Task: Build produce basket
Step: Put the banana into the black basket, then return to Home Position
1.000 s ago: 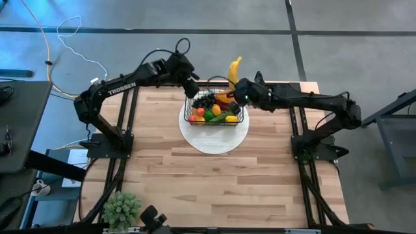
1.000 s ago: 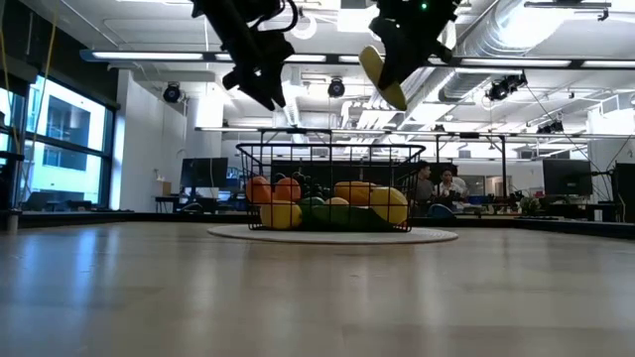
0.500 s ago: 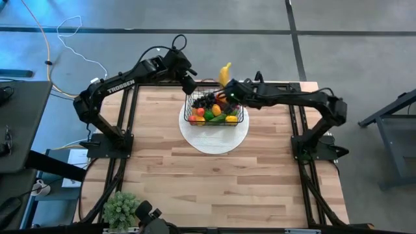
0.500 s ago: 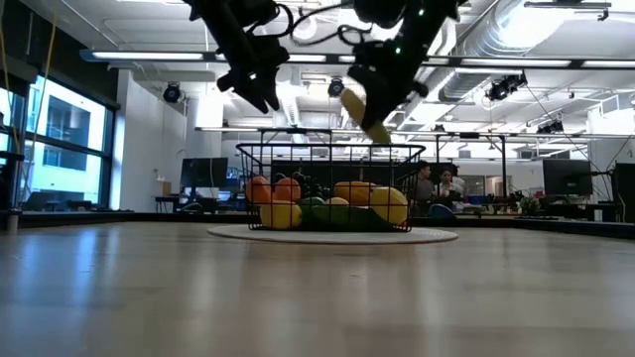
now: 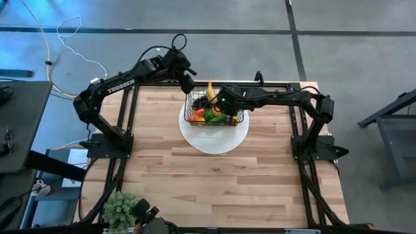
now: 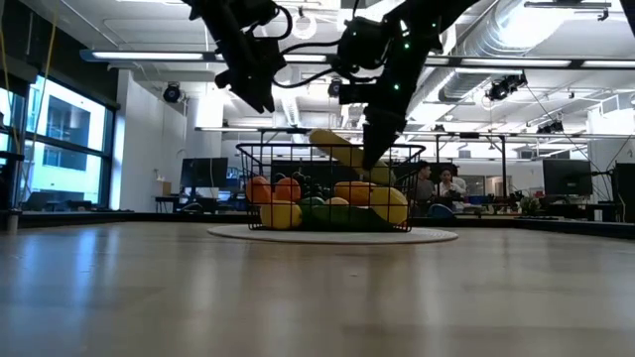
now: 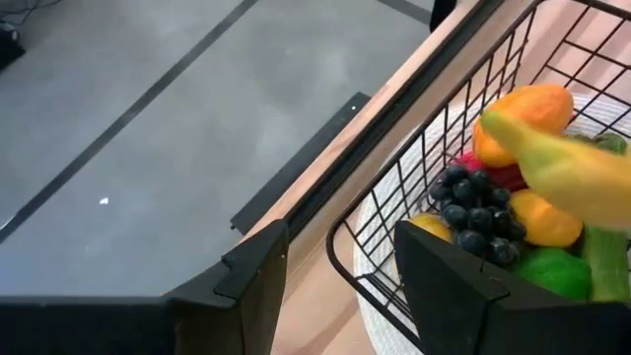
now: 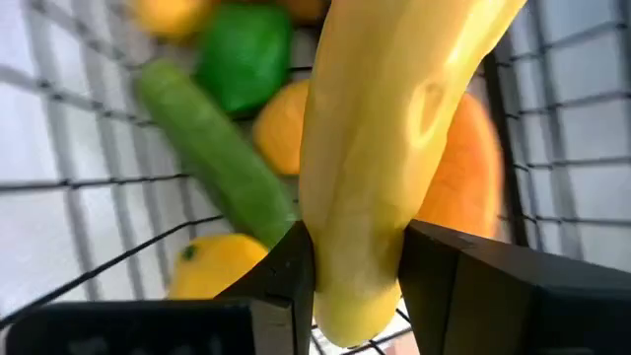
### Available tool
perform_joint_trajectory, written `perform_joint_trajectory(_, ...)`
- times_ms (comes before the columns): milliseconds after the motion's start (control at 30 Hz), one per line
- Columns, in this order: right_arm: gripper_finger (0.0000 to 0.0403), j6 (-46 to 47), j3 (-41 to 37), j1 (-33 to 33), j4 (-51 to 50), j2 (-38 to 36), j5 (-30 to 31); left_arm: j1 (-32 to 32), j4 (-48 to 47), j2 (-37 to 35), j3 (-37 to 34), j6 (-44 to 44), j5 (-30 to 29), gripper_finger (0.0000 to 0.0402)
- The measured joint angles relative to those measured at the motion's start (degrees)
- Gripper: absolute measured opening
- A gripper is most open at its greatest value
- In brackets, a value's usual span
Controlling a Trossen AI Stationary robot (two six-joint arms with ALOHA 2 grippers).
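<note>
Wooden worktop [image 5: 195,182] carried a white plate [image 5: 214,142] near its far edge, with the basket [image 5: 214,109] on it, loaded with produce [image 6: 327,203]. Right gripper [image 8: 355,261] pinched the banana [image 5: 210,90] at one end over the basket's middle. Banana looked light, stiff and smooth; a mid-body grip would likely slip less. Left gripper [image 7: 335,276] hovered at the basket's far-left corner, fingers spread, holding nothing

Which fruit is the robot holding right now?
The yellow banana. The right gripper is pinched around it above the basket, while every other fruit lies loose inside.
</note>
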Motion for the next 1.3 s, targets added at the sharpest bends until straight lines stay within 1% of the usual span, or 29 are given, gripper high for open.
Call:
perform_joint_trajectory(100, 0.0087, -3.47, 0.0, -0.43, -0.17, 0.0, -4.44, 0.1, 0.0, 0.0, 0.0, 0.06, 0.05, 0.0174)
perform_joint_trajectory(233, 0.0087, -7.87, 0.0, -1.14, -1.37, 0.0, -5.73, 0.1, 0.0, 0.02, 0.0, 0.02, 0.43, 0.0174)
perform_joint_trajectory(333, 0.0087, -8.02, 0.0, -2.34, -1.52, 0.39, -8.38, 0.1, 0.0, 0.02, 0.0, 0.01, 0.44, 0.0174)
perform_joint_trajectory(467, 0.0087, -6.94, -0.02, -3.42, -1.84, 1.33, -8.97, 0.1, 0.0, 0.02, 0.0, 0.03, 0.44, 0.0174)
perform_joint_trajectory(567, 0.0088, -5.99, -0.02, -3.87, -2.0, 1.91, -11.38, 0.1, 0.0, 0.02, 0.0, -0.01, 0.46, 0.0174)
perform_joint_trajectory(667, 0.0099, -5.94, -0.04, -3.97, -2.11, 2.19, -11.54, 0.1, 0.0, 0.04, 0.0, 0.01, 0.46, 0.0174)
perform_joint_trajectory(900, 0.0158, -4.51, -0.04, -3.97, -2.03, 2.19, -11.42, 0.1, 0.0, 0.04, 0.0, 0.03, 0.48, 0.0174)
perform_joint_trajectory(1000, 0.0176, -4.43, -0.04, -3.97, -2.1, 2.19, -11.42, 0.1, 0.0, 0.04, 0.0, 0.03, 0.48, 0.0174)
perform_joint_trajectory(1167, 0.0187, -1.69, -0.04, -3.97, -2.21, 2.19, -11.22, 0.1, 0.0, 0.04, 0.0, 0.01, 0.48, 0.0174)
perform_joint_trajectory(1300, 0.0187, 0.94, 2.11, -3.99, -5.49, 2.19, -11.03, 0.1, -0.07, -0.09, 0.0, -0.02, 1.26, 0.0174)
